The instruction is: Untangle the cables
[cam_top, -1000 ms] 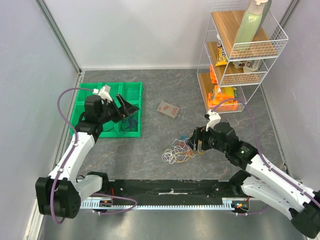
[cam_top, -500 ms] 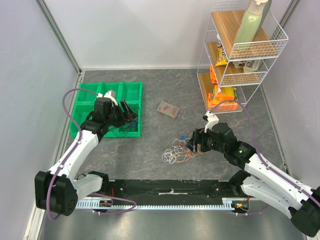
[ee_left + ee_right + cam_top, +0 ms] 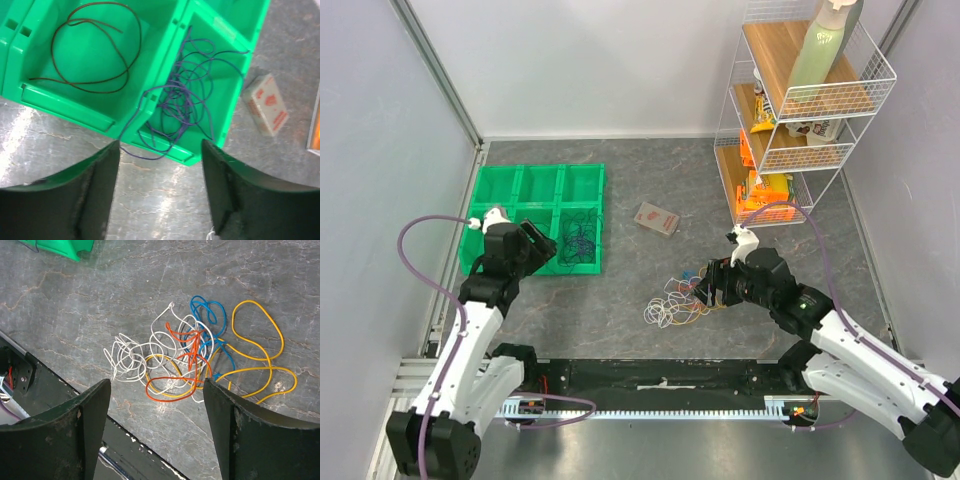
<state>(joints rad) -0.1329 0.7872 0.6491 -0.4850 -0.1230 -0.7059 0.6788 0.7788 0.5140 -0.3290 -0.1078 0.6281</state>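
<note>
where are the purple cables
Top view, left side: the purple cables lie in the near right compartment of the green tray, ahead of the left gripper, one loop hanging over its near wall.

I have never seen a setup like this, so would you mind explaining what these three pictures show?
Two robot arms are bolted at a table's near edge. One picture looks down from above; the other two come from wrist cameras, so the dark shapes at their bottom are each arm's own pincer. The left pincer hovers open by a green tray holding purple cables and a dark red cable. The right pincer hangs open over a tangle of white, orange, blue and yellow cables on the table. Neither holds anything.
</note>
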